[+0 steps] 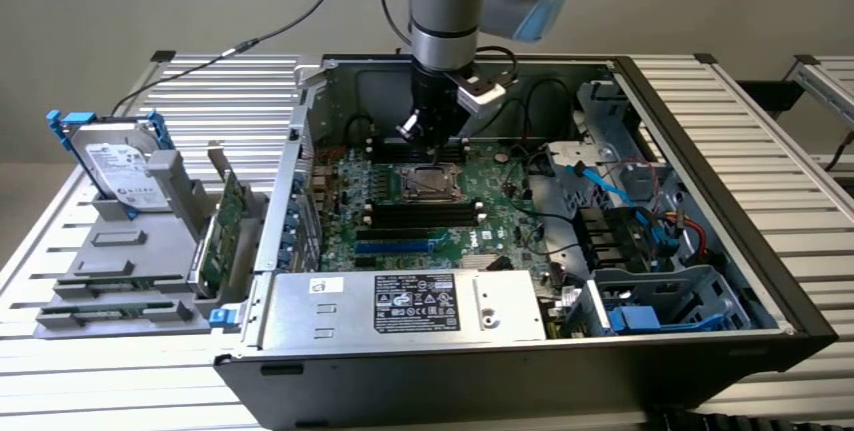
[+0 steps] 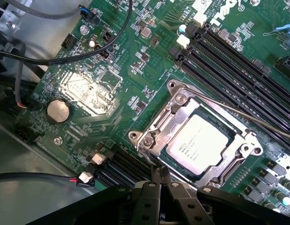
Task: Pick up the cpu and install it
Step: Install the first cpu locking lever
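Closest to my wrist camera, the hand (image 2: 160, 180) has its two fingers pressed together with nothing between them, their tips just above the edge of the socket (image 2: 201, 136). I see the cpu (image 2: 197, 143) lying flat in that socket, silver top up, framed by the metal bracket, and a thin lever (image 2: 239, 111) runs slantwise over one corner of the frame; I think the bracket is down over the chip's edges, though the angle leaves me unsure. On the green motherboard (image 2: 135, 75) beside it sit a coin cell (image 2: 57, 111) and a row of black memory slots (image 2: 229, 51).

From the exterior view I have the arm (image 1: 447, 11) reaching down into the open case (image 1: 694, 151), which lies on the slatted table (image 1: 747, 101). On the exterior view's left, outside the case, a hard drive (image 1: 118, 166) stands in a grey holder.
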Motion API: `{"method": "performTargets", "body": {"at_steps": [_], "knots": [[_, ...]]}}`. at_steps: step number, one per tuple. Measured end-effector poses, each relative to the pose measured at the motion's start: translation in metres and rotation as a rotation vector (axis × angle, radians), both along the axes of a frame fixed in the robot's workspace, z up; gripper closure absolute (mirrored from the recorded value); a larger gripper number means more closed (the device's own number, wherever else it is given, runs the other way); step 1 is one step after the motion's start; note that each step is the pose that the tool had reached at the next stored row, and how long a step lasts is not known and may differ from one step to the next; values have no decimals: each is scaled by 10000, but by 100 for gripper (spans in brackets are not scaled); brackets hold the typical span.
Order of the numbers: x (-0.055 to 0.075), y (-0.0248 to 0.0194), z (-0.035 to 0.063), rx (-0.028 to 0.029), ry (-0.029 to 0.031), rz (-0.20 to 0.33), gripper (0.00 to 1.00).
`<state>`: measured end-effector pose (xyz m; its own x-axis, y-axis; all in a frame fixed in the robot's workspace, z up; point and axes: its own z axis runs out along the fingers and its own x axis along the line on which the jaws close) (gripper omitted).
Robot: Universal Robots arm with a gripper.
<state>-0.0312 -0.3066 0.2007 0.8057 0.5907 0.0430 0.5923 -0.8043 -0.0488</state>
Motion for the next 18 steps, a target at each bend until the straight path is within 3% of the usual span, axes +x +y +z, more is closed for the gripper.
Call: {"method": "performTargets", "body": {"at_steps": [18], "knots": [[33, -29, -4, 2, 0, -2, 89]]}}
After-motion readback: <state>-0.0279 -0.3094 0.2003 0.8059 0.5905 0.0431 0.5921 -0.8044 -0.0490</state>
